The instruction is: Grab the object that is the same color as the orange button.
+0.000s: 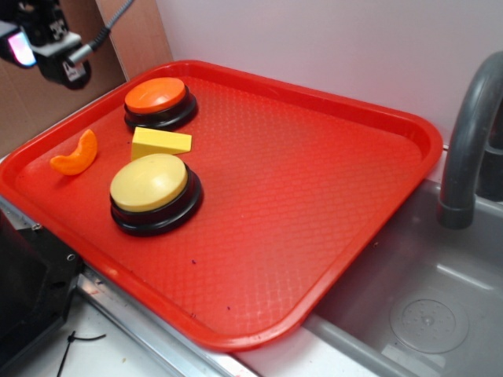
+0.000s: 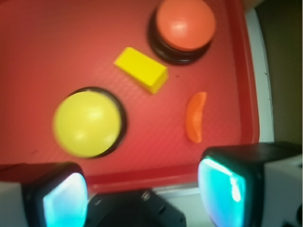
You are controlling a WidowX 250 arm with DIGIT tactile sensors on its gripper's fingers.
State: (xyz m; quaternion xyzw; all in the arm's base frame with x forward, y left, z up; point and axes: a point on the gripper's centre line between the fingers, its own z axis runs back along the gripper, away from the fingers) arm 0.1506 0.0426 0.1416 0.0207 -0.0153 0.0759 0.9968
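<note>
Tray point(image 1: 377, 126): red, sitting beside a grey sink point(image 1: 440, 314); carrying four items, all grouped toward one end.
Orange button point(image 1: 156, 96): resting near the tray's far rim, on a black base.
Yellow button point(image 1: 149, 182): larger, sitting nearer the camera, apart from the orange one.
Yellow wedge point(image 1: 160, 143): lying between the two buttons.
Orange crescent point(image 1: 77, 154): lying flat on the tray close to its rim, touching nothing, beside the wedge.
Gripper point(image 2: 142, 191): hovering above the tray's edge, jaws standing wide apart, gripping nothing.
</note>
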